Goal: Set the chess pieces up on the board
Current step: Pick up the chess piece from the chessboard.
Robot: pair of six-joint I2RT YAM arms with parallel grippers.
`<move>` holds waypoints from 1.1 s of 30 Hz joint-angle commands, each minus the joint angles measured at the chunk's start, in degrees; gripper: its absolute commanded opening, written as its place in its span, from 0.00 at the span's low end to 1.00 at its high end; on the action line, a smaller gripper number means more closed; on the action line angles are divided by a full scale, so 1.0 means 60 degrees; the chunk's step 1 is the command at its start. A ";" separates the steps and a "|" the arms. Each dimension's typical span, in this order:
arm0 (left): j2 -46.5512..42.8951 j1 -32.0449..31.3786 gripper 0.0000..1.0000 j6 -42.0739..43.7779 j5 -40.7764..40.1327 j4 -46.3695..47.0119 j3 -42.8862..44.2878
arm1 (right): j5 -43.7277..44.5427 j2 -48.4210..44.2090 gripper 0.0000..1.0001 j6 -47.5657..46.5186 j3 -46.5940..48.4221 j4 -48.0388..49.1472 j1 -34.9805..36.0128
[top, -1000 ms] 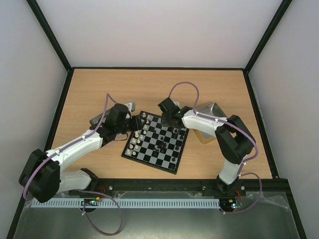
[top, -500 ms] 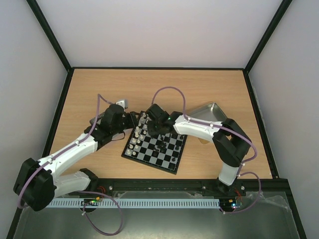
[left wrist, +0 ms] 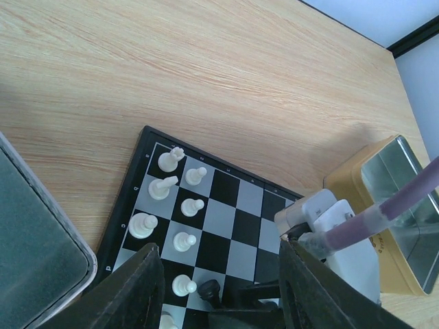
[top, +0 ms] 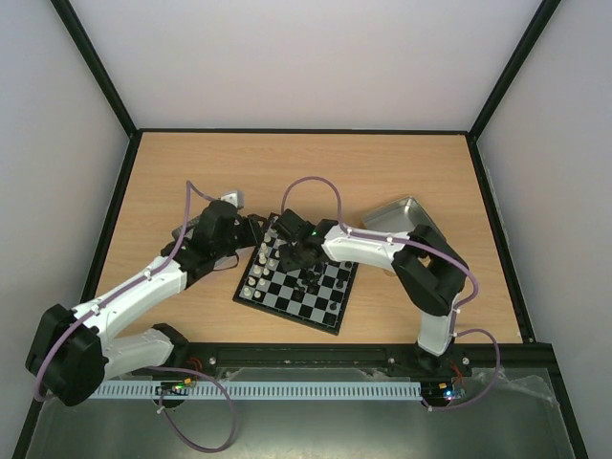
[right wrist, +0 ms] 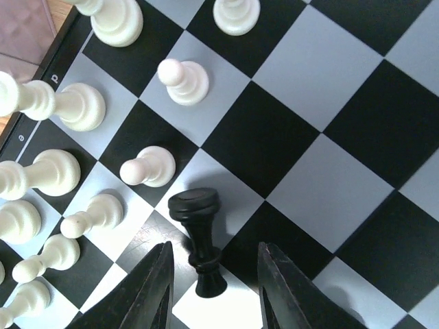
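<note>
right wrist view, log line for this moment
right gripper: open, around black piece | left gripper: open, over board | white pieces: lined along board edge

The desk (top: 191, 167) was a light wood-grain top, kinda beech-looking laminate, with thin black edging (top: 113, 225) down its sides. Three plain walls boxed it in: the back wall (top: 306, 57), left wall (top: 43, 191) and right wall (top: 574, 191), all a flat whitish grey with a slight lilac tint. Black corner bars (top: 96, 65) ran up where the walls met. Along the near edge sat a black rail (top: 306, 356), with a white slotted strip (top: 287, 390) just below it. Lighting was soft and even, with only faint blurry shadows on the wood.
</note>
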 commanded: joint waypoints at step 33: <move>-0.0505 0.0145 0.49 -0.0059 -0.0178 -0.0067 -0.0311 | 0.2857 0.1342 0.30 0.0828 0.1223 -0.0651 0.0188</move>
